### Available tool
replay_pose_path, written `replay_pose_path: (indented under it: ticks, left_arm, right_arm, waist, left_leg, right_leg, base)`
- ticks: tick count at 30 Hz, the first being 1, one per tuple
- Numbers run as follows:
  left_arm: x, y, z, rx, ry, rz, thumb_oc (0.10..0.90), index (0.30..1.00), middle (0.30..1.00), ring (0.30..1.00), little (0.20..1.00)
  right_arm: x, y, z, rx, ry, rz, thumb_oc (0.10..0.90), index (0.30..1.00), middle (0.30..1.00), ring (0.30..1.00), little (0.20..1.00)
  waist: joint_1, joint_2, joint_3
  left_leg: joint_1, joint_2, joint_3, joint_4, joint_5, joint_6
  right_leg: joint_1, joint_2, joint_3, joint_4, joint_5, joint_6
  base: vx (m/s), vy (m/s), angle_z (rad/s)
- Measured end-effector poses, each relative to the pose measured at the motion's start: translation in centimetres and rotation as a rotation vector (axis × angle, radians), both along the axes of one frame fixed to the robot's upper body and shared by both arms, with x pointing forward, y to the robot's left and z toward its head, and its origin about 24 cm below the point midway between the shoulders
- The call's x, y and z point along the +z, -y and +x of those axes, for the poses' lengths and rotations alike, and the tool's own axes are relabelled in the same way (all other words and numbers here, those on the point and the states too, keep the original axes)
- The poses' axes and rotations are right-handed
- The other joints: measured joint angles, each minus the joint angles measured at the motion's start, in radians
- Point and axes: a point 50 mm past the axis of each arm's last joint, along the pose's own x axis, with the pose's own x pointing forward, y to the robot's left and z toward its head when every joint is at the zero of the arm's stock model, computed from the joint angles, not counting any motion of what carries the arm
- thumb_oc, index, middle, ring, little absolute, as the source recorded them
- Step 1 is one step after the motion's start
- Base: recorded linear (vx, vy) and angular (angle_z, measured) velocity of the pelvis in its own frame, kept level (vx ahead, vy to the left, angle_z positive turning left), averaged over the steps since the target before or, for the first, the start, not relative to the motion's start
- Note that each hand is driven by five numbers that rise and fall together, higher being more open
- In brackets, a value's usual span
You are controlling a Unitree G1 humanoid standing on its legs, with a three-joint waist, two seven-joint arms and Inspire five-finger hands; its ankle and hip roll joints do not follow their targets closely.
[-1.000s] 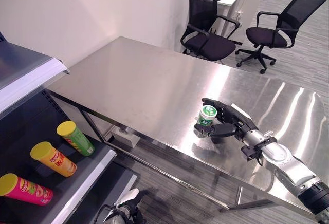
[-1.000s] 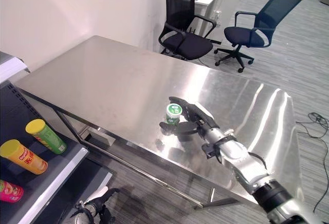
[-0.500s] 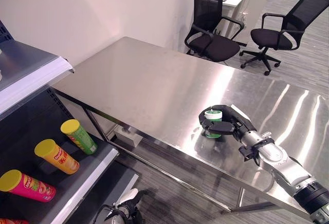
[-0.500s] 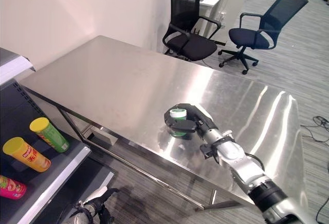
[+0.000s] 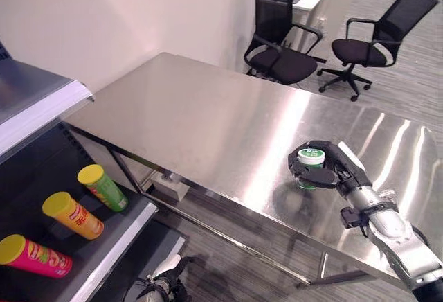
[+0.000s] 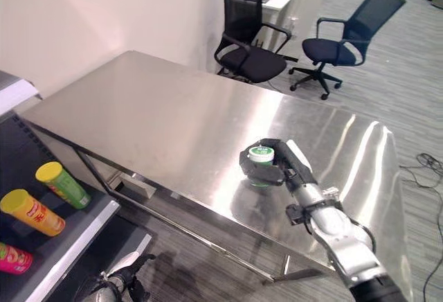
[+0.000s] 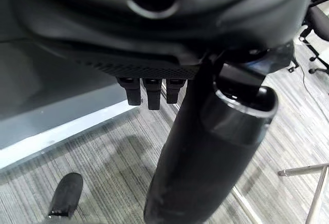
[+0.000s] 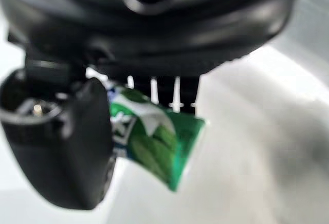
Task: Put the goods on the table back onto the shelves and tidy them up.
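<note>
Right hand (image 5: 325,170), open beside it a second ago, now clasps green tub (image 5: 311,165) just above table (image 5: 208,115), 3 o'clock edge. Left hand (image 7: 205,147) low, state unclear. Shelving comes next.

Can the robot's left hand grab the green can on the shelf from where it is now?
Probably not. The left hand hangs low beside the shelf, near the green can, with the shelf's front edge between them. The right hand is busy, curled round the green cup above the table.
</note>
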Motion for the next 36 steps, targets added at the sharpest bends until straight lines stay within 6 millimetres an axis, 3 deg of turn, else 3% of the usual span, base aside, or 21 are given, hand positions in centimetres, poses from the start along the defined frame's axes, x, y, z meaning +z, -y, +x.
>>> replay_pose_path:
  ticks: [5, 6, 9, 12, 16, 17, 18, 19, 20, 21, 22, 23, 24, 25, 28, 29, 30, 31, 32, 34, 36]
  left_arm:
    - [0.1, 0.4, 0.3, -0.005, 0.013, -0.012, 0.800, 0.900, 0.900, 0.900, 0.900]
    - [0.0, 0.7, 0.2, -0.006, 0.010, -0.020, 0.800, 0.900, 0.900, 0.900, 0.900]
    - [0.1, 0.9, 0.4, -0.004, 0.019, -0.028, 0.800, 0.900, 0.900, 0.900, 0.900]
    - [0.2, 0.7, 0.5, 0.000, 0.039, -0.018, 0.800, 0.900, 0.900, 0.900, 0.900]
    - [0.6, 1.0, 1.3, -0.009, 0.082, -0.018, 0.800, 0.900, 0.900, 0.900, 0.900]
    - [0.9, 0.8, 1.9, -0.045, 0.113, 0.012, 0.800, 0.900, 0.900, 0.900, 0.900]
    - [1.3, 0.7, 2.8, -0.071, 0.140, 0.032, 0.800, 0.900, 0.900, 0.900, 0.900]
    - [1.7, 0.9, 3.7, -0.087, 0.163, 0.034, 0.800, 0.900, 0.900, 0.900, 0.900]
    - [1.9, 1.0, 4.0, -0.086, 0.189, 0.032, 0.800, 0.900, 0.900, 0.900, 0.900]
    - [1.9, 0.7, 3.9, -0.079, 0.186, 0.037, 0.800, 0.900, 0.900, 0.900, 0.900]
    - [1.9, 0.1, 3.7, -0.074, 0.180, 0.051, 0.800, 0.900, 0.900, 0.900, 0.900]
    - [1.7, -0.7, 3.2, -0.062, 0.161, 0.077, 0.800, 0.900, 0.900, 0.900, 0.900]
    - [1.4, -1.1, 2.9, -0.046, 0.144, 0.086, 0.800, 0.900, 0.900, 0.900, 0.900]
    - [1.0, -0.8, 2.2, -0.042, 0.117, 0.084, 0.800, 0.900, 0.900, 0.900, 0.900]
    - [1.1, 0.2, 2.7, -0.113, 0.127, 0.090, 0.800, 0.900, 0.900, 0.900, 0.900]
    - [1.4, 0.1, 3.4, -0.116, 0.149, 0.097, 0.800, 0.900, 0.900, 0.900, 0.900]
    - [2.2, -1.6, 4.5, -0.123, 0.169, 0.149, 0.800, 0.900, 0.900, 0.900, 0.900]
    - [2.2, -1.4, 4.7, -0.120, 0.173, 0.147, 0.800, 0.900, 0.900, 0.900, 0.900]
    - [2.5, -0.8, 5.2, -0.167, 0.194, 0.144, 0.800, 0.900, 0.900, 0.900, 0.900]
    - [3.1, 0.0, 6.0, -0.273, 0.228, 0.150, 0.800, 0.900, 0.900, 0.900, 0.900]
    - [3.4, 0.5, 6.9, -0.280, 0.239, 0.146, 0.800, 0.900, 0.900, 0.900, 0.900]
  right_arm:
    - [2.4, -0.7, -0.5, 0.007, 0.154, -0.018, 0.400, 0.300, 0.300, 0.300, 0.300]
    - [3.1, -2.6, -1.0, 0.075, 0.222, 0.025, 0.400, 0.300, 0.300, 0.300, 0.300]
    - [3.4, -5.2, -1.8, 0.192, 0.257, 0.048, 0.400, 0.300, 0.300, 0.300, 0.300]
    - [3.3, -10.0, -2.8, 0.438, 0.253, 0.080, 0.400, 0.300, 0.300, 0.300, 0.300]
    - [4.4, -13.7, -3.1, 0.644, 0.320, 0.095, 0.400, 0.300, 0.300, 0.300, 0.300]
    - [5.2, -14.9, -2.7, 0.668, 0.365, 0.123, 0.400, 0.300, 0.300, 0.300, 0.300]
    - [6.0, -15.5, -2.5, 0.688, 0.401, 0.124, 0.400, 0.300, 0.300, 0.300, 0.300]
    - [6.4, -15.6, -2.5, 0.698, 0.422, 0.118, 0.400, 0.300, 0.300, 0.300, 0.300]
    - [7.1, -15.9, -2.2, 0.714, 0.455, 0.097, 0.400, 0.300, 0.300, 0.300, 0.300]
    - [7.0, -16.0, -2.3, 0.714, 0.451, 0.106, 0.400, 0.300, 0.300, 0.300, 0.300]
    - [6.9, -16.1, -2.4, 0.715, 0.449, 0.119, 0.400, 0.300, 0.300, 0.300, 0.300]
    - [6.8, -16.0, -2.6, 0.715, 0.443, 0.124, 0.400, 0.300, 0.300, 0.300, 0.300]
    - [6.7, -15.8, -2.6, 0.712, 0.440, 0.122, 0.400, 0.300, 0.300, 0.300, 0.300]
    - [6.4, -15.1, -2.6, 0.694, 0.425, 0.093, 0.400, 0.300, 0.300, 0.300, 0.300]
    - [4.6, -14.0, -2.5, 0.629, 0.340, 0.108, 0.400, 0.300, 0.300, 0.300, 0.300]
    - [3.8, -14.1, -2.7, 0.637, 0.301, 0.115, 0.400, 0.300, 0.300, 0.300, 0.300]
    - [3.2, -14.1, -2.6, 0.611, 0.280, 0.152, 0.400, 0.300, 0.300, 0.300, 0.300]
    - [2.6, -13.8, -2.5, 0.576, 0.258, 0.181, 0.400, 0.300, 0.300, 0.300, 0.300]
    - [2.1, -13.4, -2.4, 0.524, 0.241, 0.223, 0.400, 0.300, 0.300, 0.300, 0.300]
    - [1.1, -12.7, -2.7, 0.451, 0.215, 0.264, 0.400, 0.300, 0.300, 0.300, 0.300]
    - [0.9, -12.7, -2.7, 0.413, 0.211, 0.272, 0.400, 0.300, 0.300, 0.300, 0.300]
  waist:
    - [-0.025, 0.014, 0.003]
    - [-0.036, 0.024, 0.001]
    - [-0.032, 0.030, -0.001]
    - [-0.029, 0.030, 0.002]
    - [0.033, 0.049, 0.038]
    - [0.052, 0.050, 0.055]
    - [0.042, 0.052, 0.066]
    - [0.031, 0.053, 0.078]
    - [0.051, 0.058, 0.093]
    - [0.062, 0.046, 0.099]
    - [0.061, 0.031, 0.105]
    - [0.035, -0.010, 0.127]
    - [0.008, -0.027, 0.137]
    - [-0.038, -0.022, 0.138]
    - [-0.079, -0.001, 0.142]
    - [-0.075, 0.008, 0.129]
    - [-0.078, -0.060, 0.118]
    - [-0.065, -0.050, 0.092]
    - [-0.059, -0.035, 0.095]
    - [-0.058, -0.049, 0.098]
    - [-0.070, -0.055, 0.101]
  left_leg:
    - [0.005, 0.002, 0.004, 0.000, 0.000, 0.000]
    - [0.008, 0.002, 0.006, 0.000, 0.000, 0.000]
    - [0.011, 0.008, 0.005, 0.001, 0.001, 0.000]
    - [0.008, 0.031, -0.002, 0.011, 0.004, 0.001]
    - [-0.005, 0.067, -0.043, 0.036, 0.015, 0.010]
    - [-0.086, 0.089, -0.081, 0.100, 0.037, -0.004]
    - [-0.132, 0.091, -0.107, 0.104, 0.081, 0.005]
    - [-0.145, 0.094, -0.111, 0.081, 0.113, 0.008]
    - [-0.131, 0.102, -0.017, 0.000, 0.082, 0.125]
    - [-0.109, 0.101, 0.024, 0.004, 0.054, 0.127]
    - [-0.087, 0.102, 0.063, 0.023, 0.052, 0.124]
    - [-0.042, 0.109, 0.085, 0.088, 0.009, 0.057]
    - [-0.020, 0.117, 0.088, 0.127, -0.013, 0.009]
    - [0.036, 0.145, 0.107, 0.157, 0.067, 0.023]
    - [0.049, 0.115, 0.085, 0.141, 0.045, -0.008]
    - [0.036, 0.127, 0.058, 0.113, 0.028, 0.025]
    - [0.027, 0.071, 0.040, 0.099, -0.001, 0.003]
    - [0.030, 0.082, 0.029, 0.104, -0.089, -0.081]
    - [-0.004, 0.081, 0.035, 0.118, -0.128, -0.082]
    - [-0.065, 0.026, 0.044, 0.134, -0.127, -0.042]
    - [-0.132, -0.044, 0.018, 0.151, -0.126, 0.006]
  right_leg:
    - [-0.003, 0.002, 0.016, 0.000, 0.000, 0.000]
    - [-0.001, 0.003, 0.019, 0.000, 0.001, -0.001]
    - [0.003, 0.009, 0.019, 0.000, 0.000, -0.003]
    - [0.007, 0.031, 0.018, 0.001, -0.006, -0.009]
    - [0.033, 0.070, -0.013, 0.012, -0.024, -0.025]
    - [0.008, 0.088, -0.018, 0.036, -0.042, -0.040]
    - [0.001, 0.106, -0.019, 0.038, -0.054, -0.056]
    - [0.002, 0.105, -0.023, 0.032, -0.059, -0.072]
    - [0.010, 0.116, -0.110, 0.017, -0.036, -0.111]
    - [0.007, 0.106, -0.119, 0.022, -0.035, -0.113]
    - [0.006, 0.089, -0.124, 0.023, -0.034, -0.113]
    - [0.013, 0.042, -0.149, 0.031, -0.031, -0.109]
    - [0.028, 0.015, -0.167, 0.033, -0.028, -0.103]
    - [0.035, -0.019, -0.172, 0.073, -0.030, -0.091]
    - [-0.048, -0.086, -0.168, 0.273, -0.082, -0.066]
    - [-0.081, -0.023, -0.157, 0.141, -0.080, -0.061]
    - [-0.083, -0.026, -0.134, 0.008, 0.124, -0.111]
    - [-0.068, -0.030, -0.142, 0.015, 0.105, -0.062]
    - [-0.069, -0.048, -0.153, 0.017, 0.113, -0.054]
    - [-0.102, -0.116, -0.179, 0.035, 0.131, -0.042]
    - [-0.148, -0.180, -0.204, 0.035, 0.198, -0.070]
  base:
    - [-0.04, -0.070, -0.06]
    - [-0.06, -0.100, -0.05]
    - [-0.08, -0.165, -0.01]
    - [-0.08, -0.139, 0.03]
    - [-0.26, -0.173, 0.30]
    - [-0.37, -0.075, 0.77]
    - [-0.27, -0.038, 1.08]
    - [-0.25, 0.010, 1.64]
    - [-0.14, 0.033, 1.23]
    - [-0.21, 0.087, 0.98]
    - [-0.19, 0.128, 0.44]
    - [-0.15, 0.200, 0.62]
    - [-0.17, 0.298, 0.94]
    - [-0.10, 0.243, 0.86]
    - [-0.15, 0.272, 0.66]
    - [-0.10, 0.411, 0.92]
    - [-0.15, 0.483, 0.93]
    - [-0.30, 0.657, 1.01]
    - [-0.32, 0.569, 0.78]
    - [-0.27, 0.460, 0.73]
    - [-0.18, 0.308, 0.62]
